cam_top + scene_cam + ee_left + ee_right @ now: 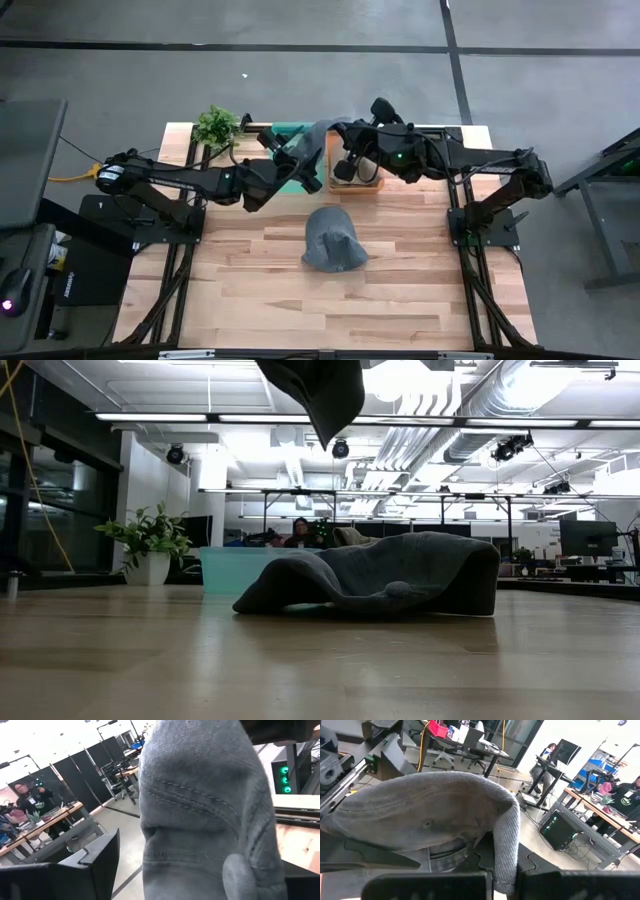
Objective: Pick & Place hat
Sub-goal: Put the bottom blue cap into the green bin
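- Overhead, the wooden table (400, 290) carries one grey hat (333, 241) lying flat near its middle, well apart from both arms. At the far edge a second grey hat (318, 140) is lifted between the two grippers, above a teal bin (290, 130) and beside an orange bin (365, 180). The right gripper (345, 158) has its jaws pinched tight on this lifted hat; the left gripper (300, 165) stands spread wide just beside the cloth, and whether it touches cannot be told. A small potted plant (216, 125) stands at the far left corner.
- Low down, the flat hat (380, 580) blocks part of the teal bin (225, 568) behind it; the plant (150, 540) stands to one side. Only the lifted hat's dark tip (318, 390) hangs in from the top edge, the grippers cut off. Behind is an office hall with ceiling lights and a seated person (298, 532).
- Left wrist: the lifted hat's stitched denim (200, 810) fills most of the frame, mostly hiding one finger; a person (27, 795) sits at a desk beyond.
- Right wrist: the hat's brim (430, 810) arches across the view, hiding the fingertips; desks, chairs and people lie behind.
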